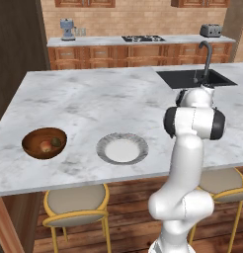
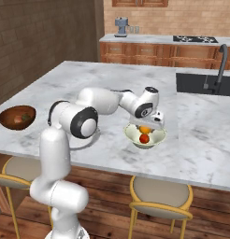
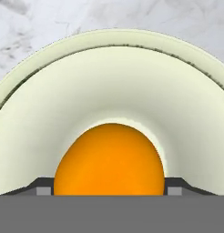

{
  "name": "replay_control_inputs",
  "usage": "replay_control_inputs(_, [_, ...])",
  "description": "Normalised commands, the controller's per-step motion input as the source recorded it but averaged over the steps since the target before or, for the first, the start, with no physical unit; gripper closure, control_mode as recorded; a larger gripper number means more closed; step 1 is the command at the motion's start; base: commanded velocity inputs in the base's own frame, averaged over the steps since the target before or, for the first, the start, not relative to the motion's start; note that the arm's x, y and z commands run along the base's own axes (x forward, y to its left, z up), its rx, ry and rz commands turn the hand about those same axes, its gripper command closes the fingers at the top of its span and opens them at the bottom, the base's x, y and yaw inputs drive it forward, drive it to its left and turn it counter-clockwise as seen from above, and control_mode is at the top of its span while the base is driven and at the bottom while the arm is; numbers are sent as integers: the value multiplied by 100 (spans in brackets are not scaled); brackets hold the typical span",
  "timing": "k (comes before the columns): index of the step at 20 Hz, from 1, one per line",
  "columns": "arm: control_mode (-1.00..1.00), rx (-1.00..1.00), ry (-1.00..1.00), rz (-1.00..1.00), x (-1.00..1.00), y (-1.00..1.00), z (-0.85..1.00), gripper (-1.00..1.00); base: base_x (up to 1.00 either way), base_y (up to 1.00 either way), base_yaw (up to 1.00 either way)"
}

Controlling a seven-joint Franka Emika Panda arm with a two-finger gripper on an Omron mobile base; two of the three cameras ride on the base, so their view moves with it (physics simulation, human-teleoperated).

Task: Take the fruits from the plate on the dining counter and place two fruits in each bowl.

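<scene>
Orange fruit (image 3: 109,159) sits clamped between the jaws, low inside the pale bowl (image 2: 156,138), presumably so release drops it short. Red fruit (image 2: 144,138) lies beneath it. Beyond this bowl: empty plate (image 1: 136,140), then brown bowl (image 1: 29,141) holding two.

A glossy white arm (image 1: 185,163) of rounded tubular links is seen, with dark bands at its joints.

I see veined marble on the dining counter (image 1: 84,99), glossy wood on the brown bowl (image 1: 44,143), and smooth matt cream on the pale bowl (image 3: 109,82).
</scene>
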Motion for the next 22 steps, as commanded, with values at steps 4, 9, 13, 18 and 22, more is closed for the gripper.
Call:
replay_control_inputs(4, [-100,0,1,0,7,-8,-17,100,0,0,0])
replay_control_inputs(9, [-100,0,2,0,-1,0,0,-100,0,0,0])
replay_control_inputs(13, [-100,0,0,-1,-36,0,0,-100,0,0,0])
replay_control_inputs(18, [-100,0,-6,-2,-45,23,47,-100,0,0,0])
replay_control_inputs(22, [-100,-3,-3,-1,-32,70,79,-100,0,0,0])
